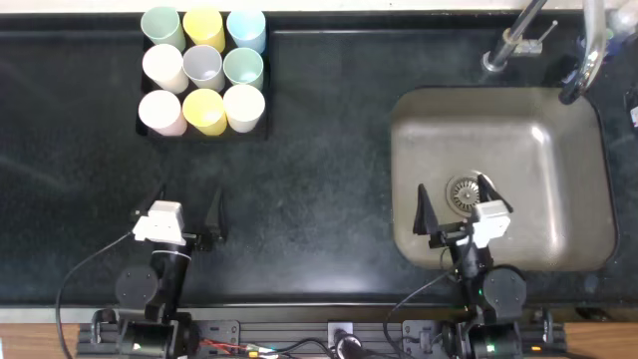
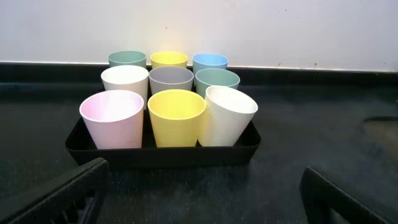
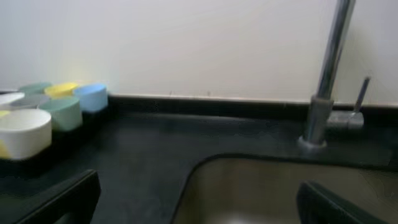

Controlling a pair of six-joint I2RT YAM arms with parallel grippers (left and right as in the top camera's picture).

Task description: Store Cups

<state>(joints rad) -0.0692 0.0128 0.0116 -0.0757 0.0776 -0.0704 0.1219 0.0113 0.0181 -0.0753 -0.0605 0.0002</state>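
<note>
A black tray [image 1: 143, 128] [image 2: 163, 154] at the back left of the dark counter holds several upright cups in green, yellow, blue, white, grey and pink. The front right white cup [image 1: 243, 107] [image 2: 227, 116] leans a little. My left gripper [image 1: 186, 211] [image 2: 202, 190] is open near the counter's front edge, well short of the tray, nothing between its fingers. My right gripper [image 1: 455, 206] [image 3: 199, 196] is open above the near part of the sink [image 1: 498, 120] [image 3: 249, 186], also empty. The right wrist view catches the tray's cups [image 3: 43, 115] far off.
A steel sink fills the right side of the counter, with a drain [image 1: 465, 190] near my right gripper. A tap [image 1: 518, 35] [image 3: 326, 81] stands behind the sink. A white wall backs the counter. Bare dark counter [image 1: 319, 179] lies between tray and sink.
</note>
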